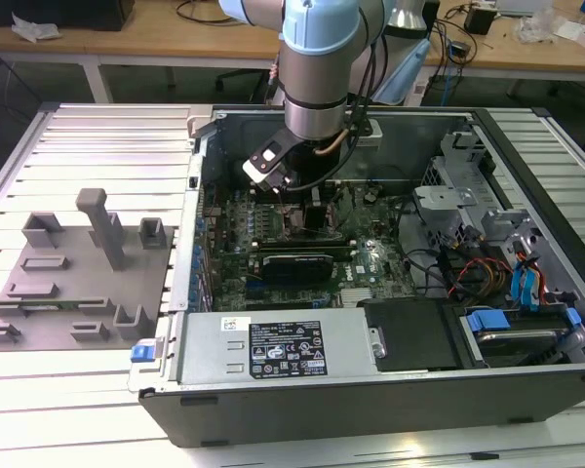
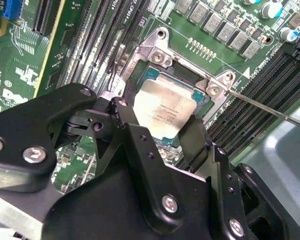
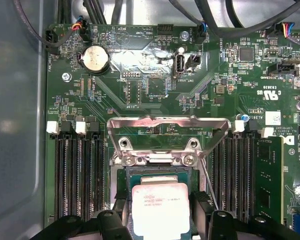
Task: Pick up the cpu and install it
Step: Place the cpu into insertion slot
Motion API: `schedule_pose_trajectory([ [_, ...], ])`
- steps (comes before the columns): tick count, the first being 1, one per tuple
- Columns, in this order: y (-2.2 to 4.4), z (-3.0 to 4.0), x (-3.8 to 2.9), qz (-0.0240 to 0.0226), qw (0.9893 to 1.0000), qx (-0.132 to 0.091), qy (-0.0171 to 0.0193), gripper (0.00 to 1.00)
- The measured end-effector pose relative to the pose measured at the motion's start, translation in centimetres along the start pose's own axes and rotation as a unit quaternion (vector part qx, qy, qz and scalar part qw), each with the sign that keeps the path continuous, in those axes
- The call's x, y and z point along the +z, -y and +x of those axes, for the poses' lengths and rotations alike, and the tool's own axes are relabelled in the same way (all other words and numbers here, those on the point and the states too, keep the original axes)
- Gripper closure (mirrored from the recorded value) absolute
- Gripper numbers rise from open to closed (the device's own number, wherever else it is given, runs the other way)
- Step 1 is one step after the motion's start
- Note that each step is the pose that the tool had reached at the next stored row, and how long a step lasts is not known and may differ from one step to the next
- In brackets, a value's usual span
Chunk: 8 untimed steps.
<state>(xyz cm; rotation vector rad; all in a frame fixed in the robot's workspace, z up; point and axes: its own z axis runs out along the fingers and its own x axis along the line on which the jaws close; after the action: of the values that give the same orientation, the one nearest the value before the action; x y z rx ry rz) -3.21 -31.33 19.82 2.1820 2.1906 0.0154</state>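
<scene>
We're seeing the gripper part open around the cpu, which lies in the open socket. The load plate is standing up, so we're guessing seating and latching aren't finished yet. In the exterior view the grey tray is sitting at 9 o'clock from the case.

Bright, even light; white glare on the motherboard and the ribbed metal table.

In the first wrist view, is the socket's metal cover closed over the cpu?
No, the metal cover stands swung open, and the cpu shows its bare silver top.
</scene>
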Motion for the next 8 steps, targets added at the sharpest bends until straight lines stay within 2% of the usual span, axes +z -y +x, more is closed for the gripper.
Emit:
schedule_pose_trajectory([
  [7,-0.01,0.0,-0.19,0.0,1.0,0.0,0.0,0.4],
  [8,-0.01,0.0,-0.19,0.0,1.0,0.0,-0.0001,0.47],
])
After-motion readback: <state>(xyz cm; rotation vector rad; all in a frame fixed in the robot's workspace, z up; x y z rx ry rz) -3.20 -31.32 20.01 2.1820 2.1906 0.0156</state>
